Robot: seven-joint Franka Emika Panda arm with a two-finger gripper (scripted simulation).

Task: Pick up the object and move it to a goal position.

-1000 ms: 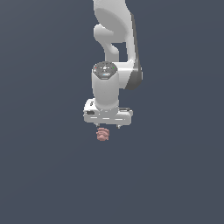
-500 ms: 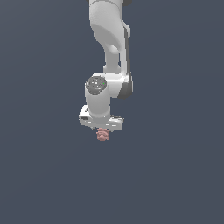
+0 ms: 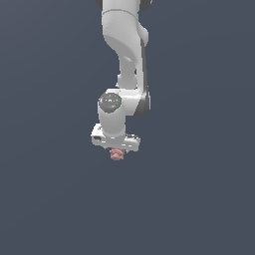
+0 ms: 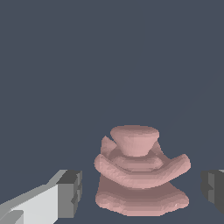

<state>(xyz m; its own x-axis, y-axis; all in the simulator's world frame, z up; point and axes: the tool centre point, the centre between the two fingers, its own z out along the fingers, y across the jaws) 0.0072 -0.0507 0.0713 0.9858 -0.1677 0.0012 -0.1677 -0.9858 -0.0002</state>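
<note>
My arm (image 3: 124,45) fills the upper centre of the exterior view, dropping from the top edge to the wrist and then to my pincer (image 3: 115,148), which sits just below the middle of the frame and points straight down. Everything around it is flat dark grey; I can make out no edge of a surface and no marker for the goal, so I cannot say which way the goal lies from here. The object (image 3: 116,155) shows as a small pinkish-red lump peeking out directly under the pincer's white crossbar, centred on it and far narrower than the bar. In the wrist view the object (image 4: 140,175) fills the lower centre of the frame: a lumpy, ridged shape with a broad base, a flaring collar around the middle and a rounded cap on top, so its long axis appears to run across my approach line and not along it. My two grey pads stand on either side, one pad (image 4: 70,194) at the lower left and the other pad (image 4: 213,186) at the lower right edge, each with a visible strip of background between it and the lump. So my pincer is spread, bracketing the object without touching it. I judge the object sits slightly nearer the lower-right pad, though the pads should meet the collar first.
</note>
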